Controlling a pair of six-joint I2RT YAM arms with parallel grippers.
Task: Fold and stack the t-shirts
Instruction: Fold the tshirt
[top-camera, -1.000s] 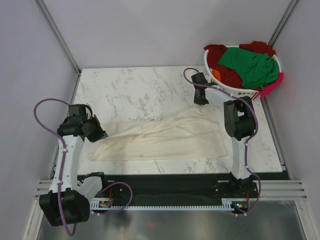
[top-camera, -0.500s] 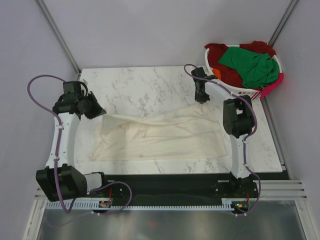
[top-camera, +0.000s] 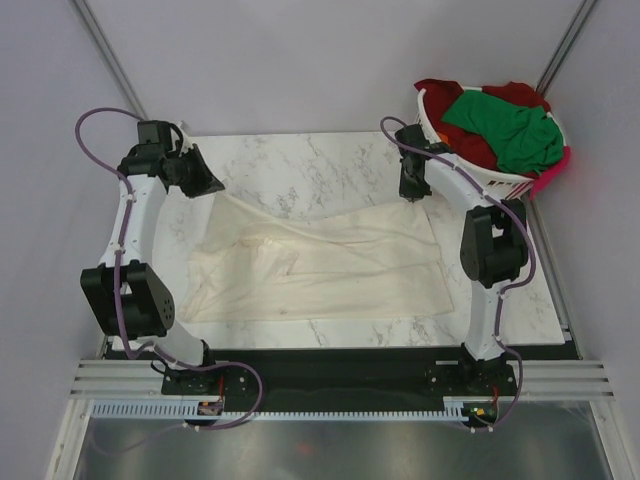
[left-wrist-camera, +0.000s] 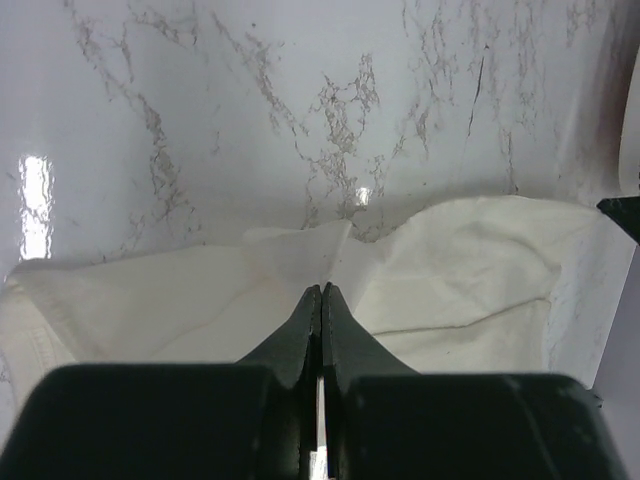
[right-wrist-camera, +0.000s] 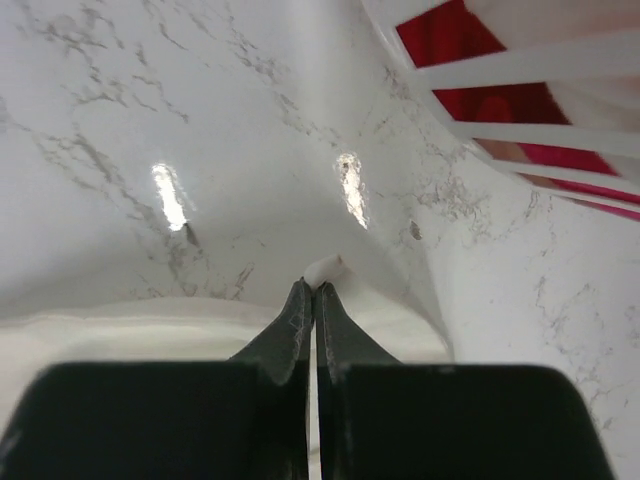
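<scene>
A cream t-shirt (top-camera: 330, 265) lies spread and wrinkled across the middle of the marble table. My left gripper (top-camera: 215, 187) is shut on its far left corner, with cloth (left-wrist-camera: 330, 245) pinched at the fingertips in the left wrist view. My right gripper (top-camera: 414, 192) is shut on its far right corner, a small nub of cream fabric (right-wrist-camera: 325, 268) poking out past the tips. The far edge of the shirt is stretched between the two grippers. More t-shirts, green (top-camera: 505, 130) and dark red (top-camera: 440, 100), are heaped in the basket.
A white slatted laundry basket (top-camera: 470, 172) stands at the far right corner, close behind my right gripper; its slats (right-wrist-camera: 520, 70) fill the upper right of the right wrist view. Grey walls close in the table on three sides.
The left gripper has carried the cream shirt's corner away from the arm bases toward the far side. The left gripper travelled farthest, from the near left to the far left, drawing the cloth open.
</scene>
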